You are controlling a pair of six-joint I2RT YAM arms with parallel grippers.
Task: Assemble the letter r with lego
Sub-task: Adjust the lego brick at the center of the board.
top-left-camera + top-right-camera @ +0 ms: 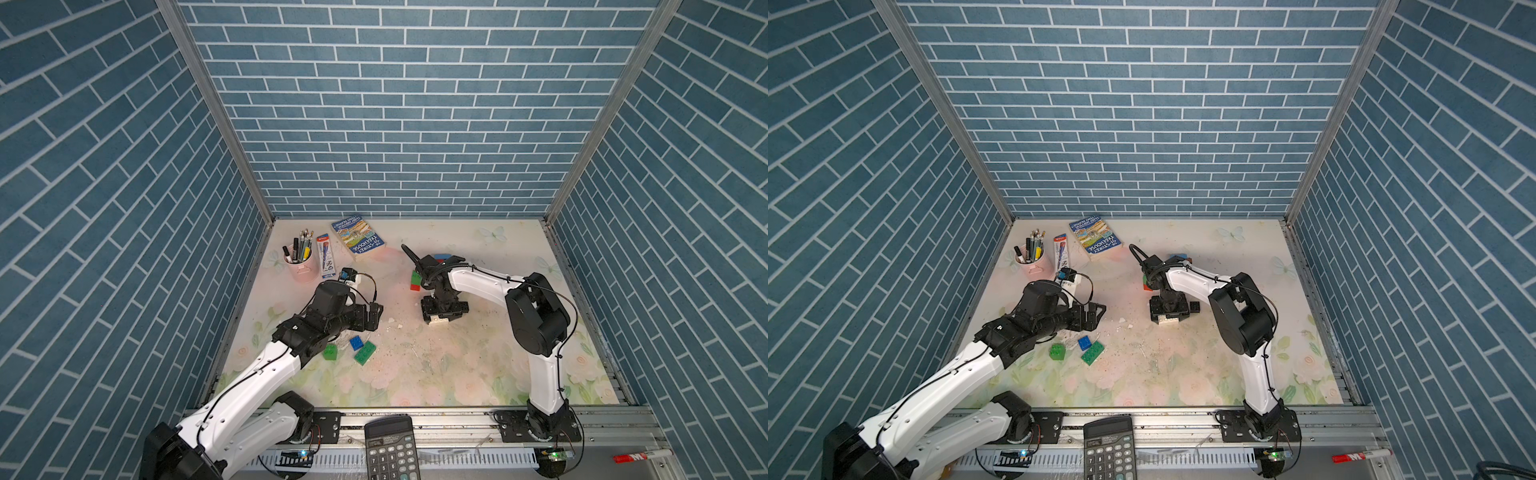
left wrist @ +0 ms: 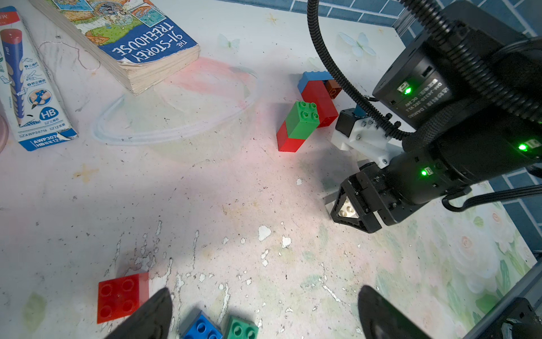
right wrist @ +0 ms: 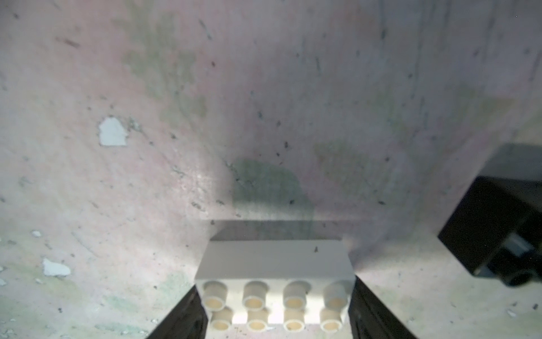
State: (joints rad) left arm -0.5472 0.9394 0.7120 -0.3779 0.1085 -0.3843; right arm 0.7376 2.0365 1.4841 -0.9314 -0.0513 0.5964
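My right gripper [image 3: 277, 308] is closing on a white oblong lego brick [image 3: 275, 264], its studs facing the camera, a finger at each short end. In both top views it points down at mid-table [image 1: 439, 318]. A black brick [image 3: 498, 234] lies just beside it. My left gripper [image 2: 265, 296] is open and holds nothing. It hovers over a blue brick [image 2: 201, 327] and a green brick [image 2: 240, 328], with a red square brick [image 2: 120, 296] beside one finger. A green-on-red stack [image 2: 297, 126] stands further back. Behind it is a blue, red and brown cluster [image 2: 318, 94].
A loose green square brick [image 1: 331, 352] lies near the left arm. At the back left are a book [image 1: 358, 239], a pencil box [image 1: 326, 256] and a pink cup of pens [image 1: 300, 266]. A calculator [image 1: 390, 449] and a red marker [image 1: 642, 456] rest on the front rail.
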